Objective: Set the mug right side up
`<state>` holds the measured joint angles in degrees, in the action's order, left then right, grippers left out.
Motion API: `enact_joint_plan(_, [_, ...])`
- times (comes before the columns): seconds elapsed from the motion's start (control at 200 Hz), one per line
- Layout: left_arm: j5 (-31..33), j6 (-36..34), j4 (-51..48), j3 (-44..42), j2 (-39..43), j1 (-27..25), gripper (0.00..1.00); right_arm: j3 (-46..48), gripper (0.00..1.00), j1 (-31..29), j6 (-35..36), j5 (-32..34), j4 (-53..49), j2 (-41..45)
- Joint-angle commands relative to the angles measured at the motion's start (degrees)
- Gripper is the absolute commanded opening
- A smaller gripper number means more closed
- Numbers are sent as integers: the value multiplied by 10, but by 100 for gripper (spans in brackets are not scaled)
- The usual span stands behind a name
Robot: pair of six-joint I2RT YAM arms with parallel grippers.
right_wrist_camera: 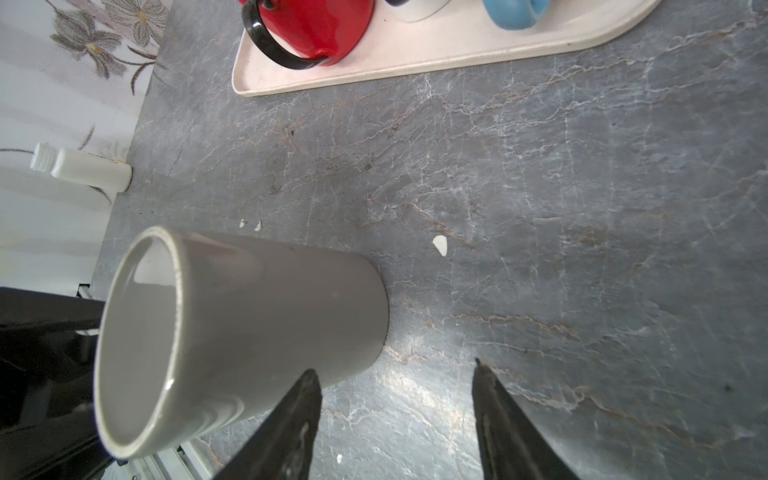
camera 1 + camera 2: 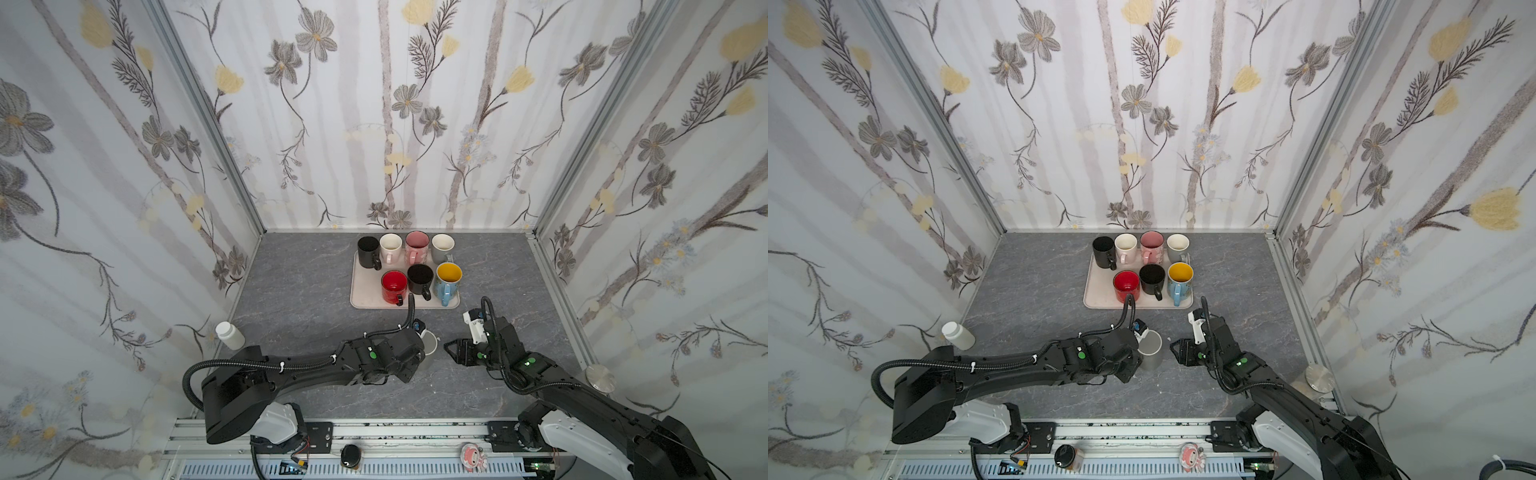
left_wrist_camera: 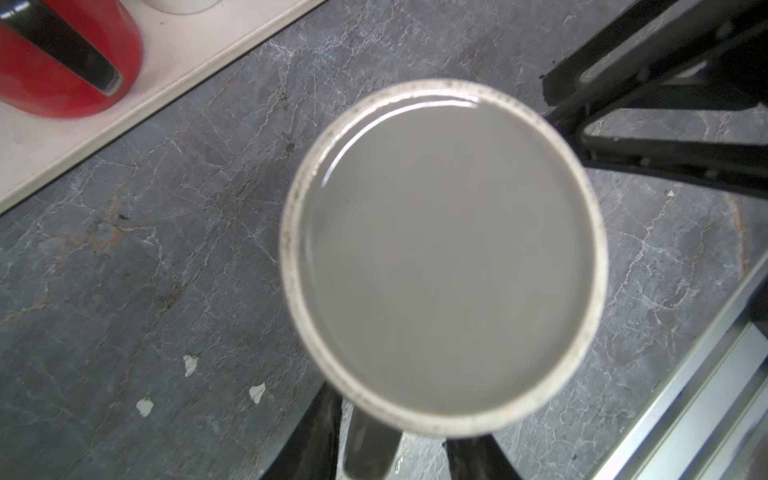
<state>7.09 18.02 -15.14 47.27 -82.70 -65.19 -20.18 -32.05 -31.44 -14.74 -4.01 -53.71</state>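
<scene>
**Grey mug base-up, handle between the left jaws**

Left gripper (image 3: pixel 388 415): jaws either side of the handle (image 3: pixel 368 449) of the grey mug (image 3: pixel 444 257) — clamped tight or merely straddling, cannot tell. Right gripper (image 1: pixel 395 368): jaws apart, empty, just beside the mug's wall, no clear contact.

Stands upside down near the front middle of the worktop (image 2: pixel 311 291), between both grippers, short of the front edge of the tray (image 2: pixel 365 293) of upright mugs (image 2: pixel 419 278).

Probably glazed ceramic: stiff, weighty for a two-finger pinch, slick on the wall, liable to chip if knocked or dropped. Best taken by the handle, close to the body, to limit swinging during the flip — failing that, across the wall from both sides.

Mouth rim pressed to the worktop, unseen. Handle cut off by the frame edge in the left wrist view and buried under the left arm (image 2: pixel 311 365) in both top views. Left jaws likewise covered from above. Base blurred at close range. Pale specks (image 3: pixel 257 392) on the stone nearby too small to identify.
</scene>
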Motion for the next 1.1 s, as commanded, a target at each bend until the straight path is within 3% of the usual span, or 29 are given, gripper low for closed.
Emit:
enact_joint_plan(0.0, [25, -16, 18, 4, -11, 0, 37, 0, 59, 3, 1, -10, 21, 3])
enact_joint_plan(0.165, [46, -27, 29, 7, -24, -1, 27, -1, 59, 7, 0, -12, 15, 13])
enact_joint_plan(0.45, [70, -39, 49, 9, -16, -4, 0, -5, 59, 11, 1, -13, 9, 27])
enact_joint_plan(0.754, [91, 1, 117, -6, 70, 7, 0, 3, 74, 11, -32, -61, 135, 90])
enact_joint_plan(1.094, [49, 47, 310, -73, 239, 104, 0, -5, 75, -4, -142, -125, 404, 54])
